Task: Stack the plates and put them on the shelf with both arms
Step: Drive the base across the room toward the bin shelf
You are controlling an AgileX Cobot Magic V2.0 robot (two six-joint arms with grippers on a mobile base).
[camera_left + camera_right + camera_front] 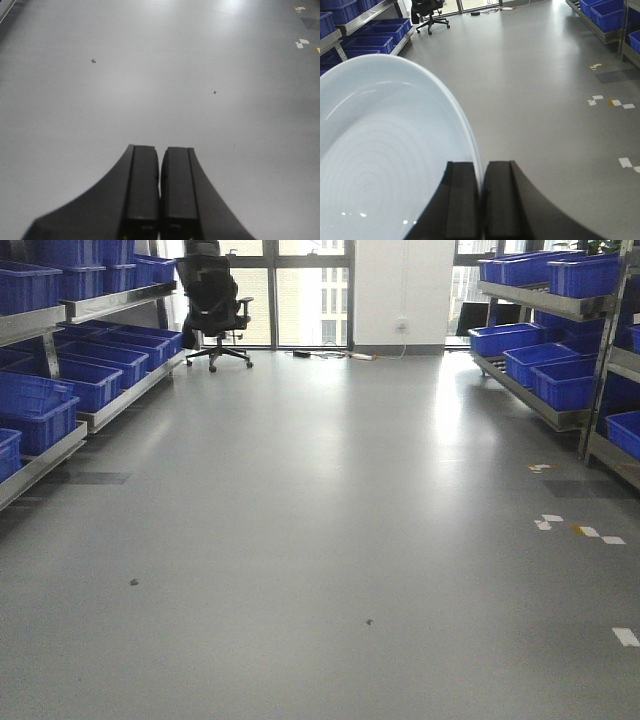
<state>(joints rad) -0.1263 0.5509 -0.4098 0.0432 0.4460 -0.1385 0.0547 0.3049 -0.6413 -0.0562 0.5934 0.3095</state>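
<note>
Bluish-white glossy round plate point(385, 165) in right pincer point(481, 170)

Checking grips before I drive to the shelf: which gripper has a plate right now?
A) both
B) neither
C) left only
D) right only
D: in the right wrist view the right gripper is shut on the rim of a pale plate, while the left gripper is shut on nothing, with only bare floor ahead of it.

Left jaws pressed together; right jaws clamped (on plate point(380, 165) rim).
</note>
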